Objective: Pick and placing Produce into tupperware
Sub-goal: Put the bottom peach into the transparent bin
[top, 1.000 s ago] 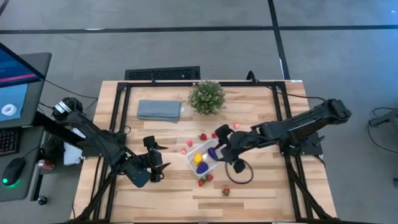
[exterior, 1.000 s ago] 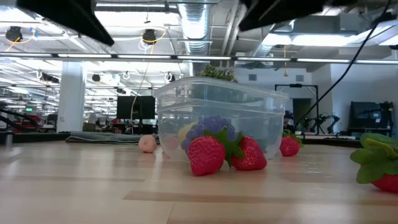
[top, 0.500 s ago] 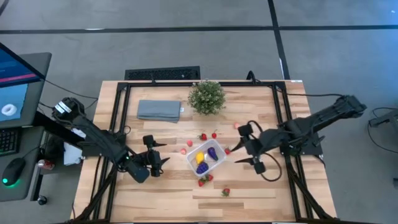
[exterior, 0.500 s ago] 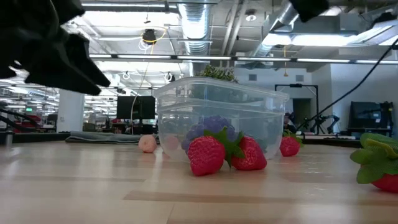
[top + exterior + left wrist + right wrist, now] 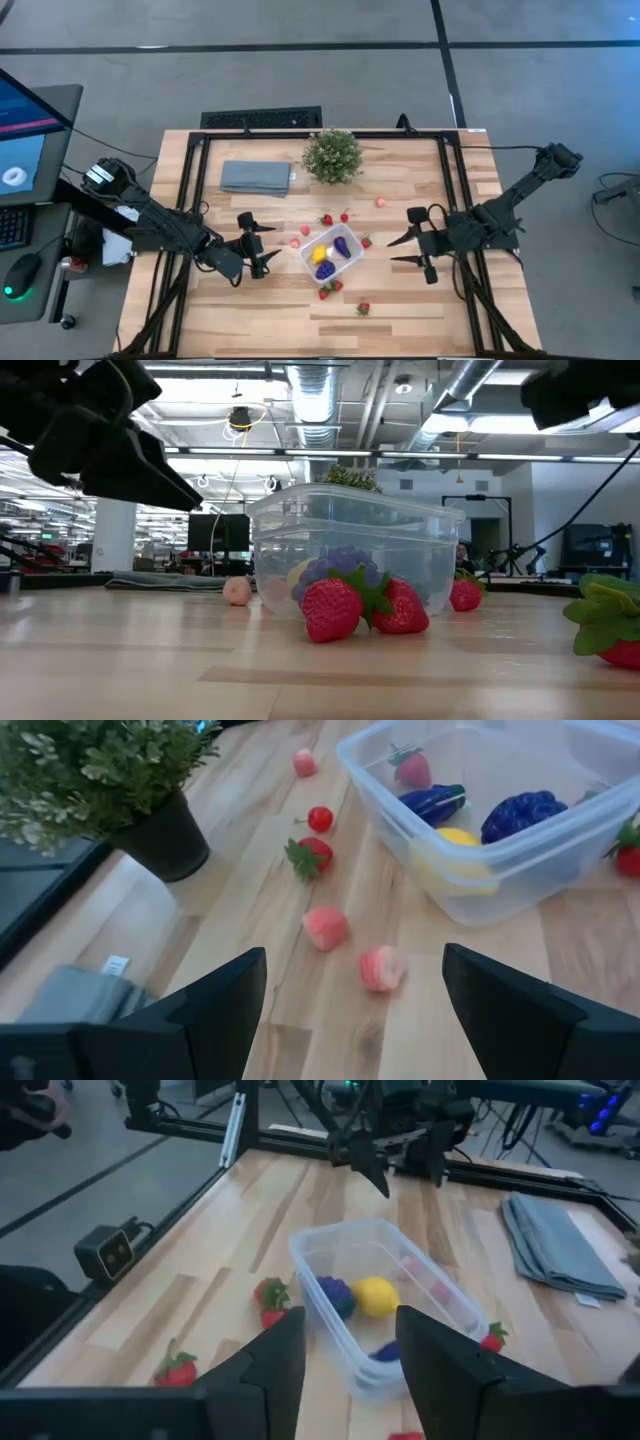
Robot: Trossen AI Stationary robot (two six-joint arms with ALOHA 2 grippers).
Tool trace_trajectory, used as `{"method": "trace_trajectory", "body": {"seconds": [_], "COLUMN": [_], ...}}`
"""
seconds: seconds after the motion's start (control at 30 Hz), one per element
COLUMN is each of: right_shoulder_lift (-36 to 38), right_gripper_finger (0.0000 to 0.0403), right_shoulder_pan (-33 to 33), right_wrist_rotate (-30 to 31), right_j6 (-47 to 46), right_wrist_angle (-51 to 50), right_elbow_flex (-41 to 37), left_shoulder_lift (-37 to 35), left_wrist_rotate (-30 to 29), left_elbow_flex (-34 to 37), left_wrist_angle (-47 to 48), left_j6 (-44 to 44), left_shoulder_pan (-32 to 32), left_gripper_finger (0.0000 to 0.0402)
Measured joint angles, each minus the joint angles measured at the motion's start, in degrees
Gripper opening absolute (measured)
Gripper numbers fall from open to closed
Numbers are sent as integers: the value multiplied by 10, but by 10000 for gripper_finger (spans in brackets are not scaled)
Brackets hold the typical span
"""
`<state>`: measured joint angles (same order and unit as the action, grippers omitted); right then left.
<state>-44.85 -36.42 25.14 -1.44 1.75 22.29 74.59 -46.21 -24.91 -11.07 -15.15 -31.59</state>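
Tupperware (image 5: 333,252): clear box at table centre, set skewed; sits between the two arms, so either can reach it.
Inside box: yellow piece (image 5: 320,255) and two purple pieces (image 5: 342,245); the left wrist view also shows a strawberry outside it, past the far wall.
Loose produce: two strawberries (image 5: 328,290) touching the box's near edge, one more (image 5: 363,308) nearer still; small red and pink pieces (image 5: 327,220) scattered on the far side, toward the potted plant (image 5: 332,155).
Left gripper (image 5: 262,255): just left of the box, fingers spread wide, empty; pointed at the pink pieces (image 5: 382,968), probably lining up a pick.
Right gripper (image 5: 412,250): right of the box, well apart from it; fingers parted, nothing between them. Looks like an unloaded hand clear of the box.
Cloth (image 5: 256,177): folded, far left, out of the work.
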Motion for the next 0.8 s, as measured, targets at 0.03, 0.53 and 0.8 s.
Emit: {"method": "trace_trajectory", "body": {"seconds": [0.03, 0.53, 0.8], "right_shoulder_lift": [6, 52, 52], "right_gripper_finger": [173, 153, 152], "right_shoulder_pan": [-1, -2, 7], "right_wrist_rotate": [4, 5, 5], "right_j6": [2, 4, 4], "right_wrist_angle": [9, 15, -5], "right_elbow_flex": [-10, -44, -44], "left_shoulder_lift": [0, 0, 0], "left_wrist_rotate": [7, 37, 35], "left_elbow_flex": [0, 0, 0], "left_wrist_angle": [-3, -19, -39], "left_j6": [-2, -5, 8], "left_shoulder_pan": [4, 44, 58], "left_gripper_finger": [294, 294, 294]}}
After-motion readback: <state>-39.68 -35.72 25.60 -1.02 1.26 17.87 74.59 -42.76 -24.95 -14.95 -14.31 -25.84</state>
